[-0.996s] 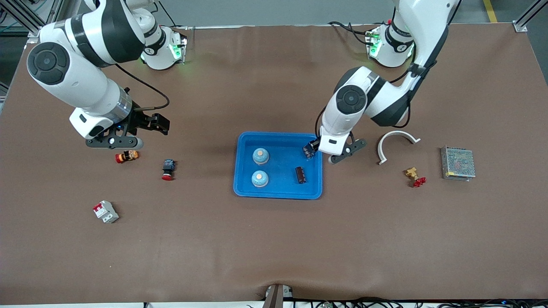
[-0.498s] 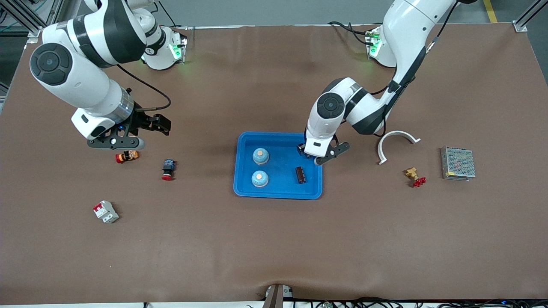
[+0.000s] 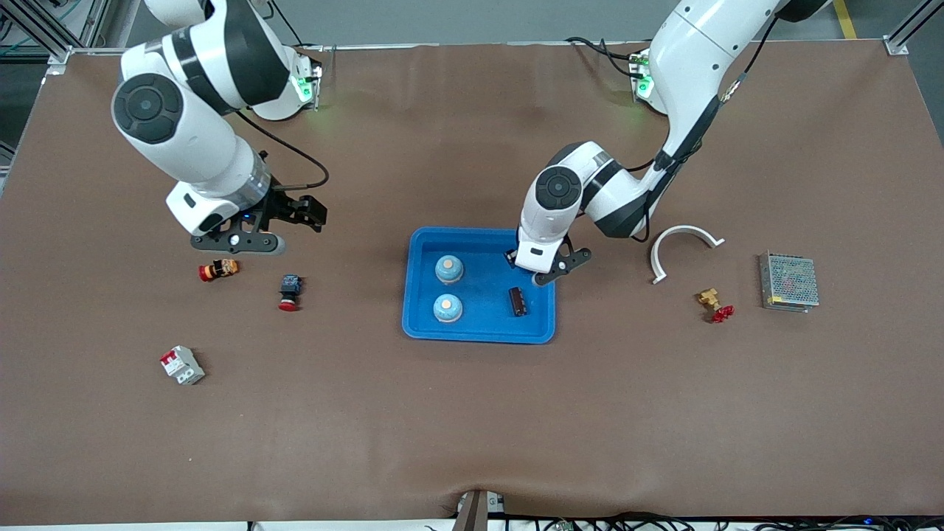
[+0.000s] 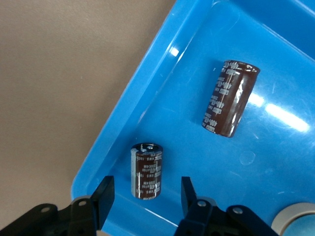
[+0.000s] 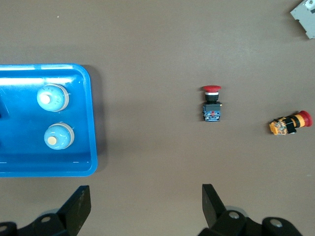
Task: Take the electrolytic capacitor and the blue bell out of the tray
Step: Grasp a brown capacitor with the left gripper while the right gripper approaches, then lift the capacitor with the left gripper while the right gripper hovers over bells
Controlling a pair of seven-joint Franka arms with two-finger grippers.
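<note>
The blue tray (image 3: 479, 336) holds two blue bells (image 3: 449, 268) (image 3: 448, 307) and a brown capacitor (image 3: 518, 302) lying flat. My left gripper (image 3: 527, 267) hangs low over the tray's corner nearest the left arm. In the left wrist view its jaws (image 4: 146, 196) are open, and a second capacitor (image 4: 146, 170) lies on the tray floor between them, clear of both fingers. The first capacitor (image 4: 230, 98) lies farther in. My right gripper (image 3: 299, 212) is open over bare table (image 5: 146, 206), between the tray (image 5: 91, 123) and a red button (image 5: 211, 102).
Two red push buttons (image 3: 289, 292) (image 3: 218, 269) and a grey breaker (image 3: 182, 365) lie toward the right arm's end. A white curved bracket (image 3: 682, 247), a brass and red fitting (image 3: 714, 304) and a metal power supply (image 3: 788, 281) lie toward the left arm's end.
My left gripper came down over the tray's corner, where a capacitor lies loose on the tray floor. My right arm moved toward the tray.
</note>
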